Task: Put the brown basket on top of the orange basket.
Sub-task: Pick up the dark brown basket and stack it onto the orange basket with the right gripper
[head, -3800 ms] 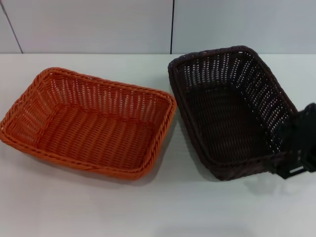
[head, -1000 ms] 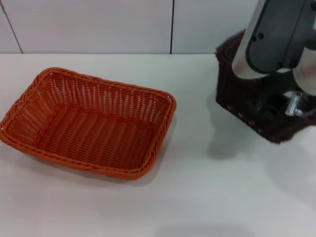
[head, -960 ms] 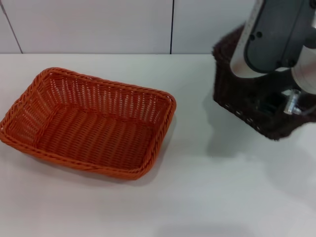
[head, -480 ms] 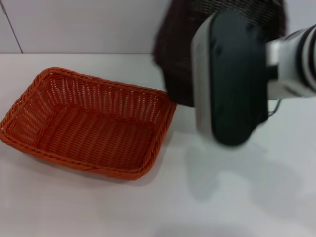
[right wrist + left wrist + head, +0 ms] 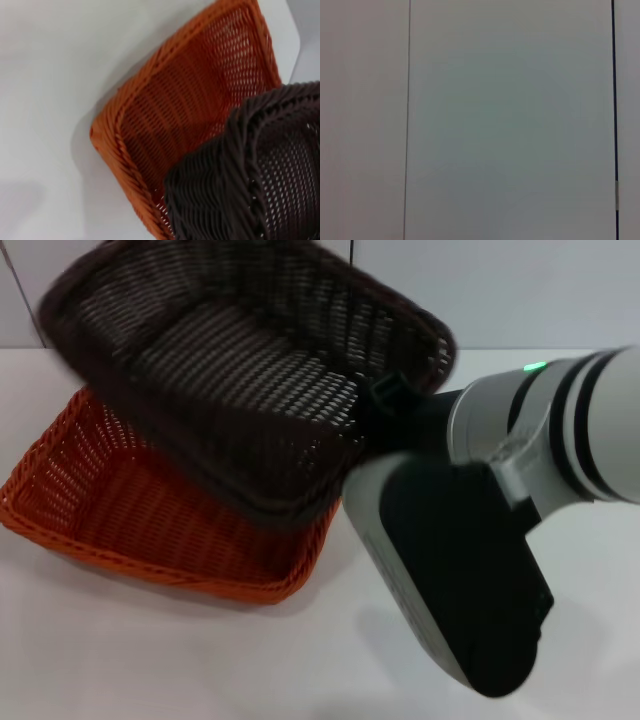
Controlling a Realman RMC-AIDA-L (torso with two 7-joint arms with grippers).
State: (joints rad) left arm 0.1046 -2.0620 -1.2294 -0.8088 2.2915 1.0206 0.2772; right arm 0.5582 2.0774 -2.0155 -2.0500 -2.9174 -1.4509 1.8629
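On white table (image 5: pixel 200 660), orange basket (image 5: pixel 150 530) beneath brown basket (image 5: pixel 250 370).

Looking like a robot test bench or lab rather than a home: plain white table (image 5: pixel 200 670) running back to a pale panelled wall (image 5: pixel 520 290) with dark vertical seams (image 5: pixel 352 255), showing only two woven baskets and a grey-and-black robot arm (image 5: pixel 540 440) reaching in over the table's right edge.
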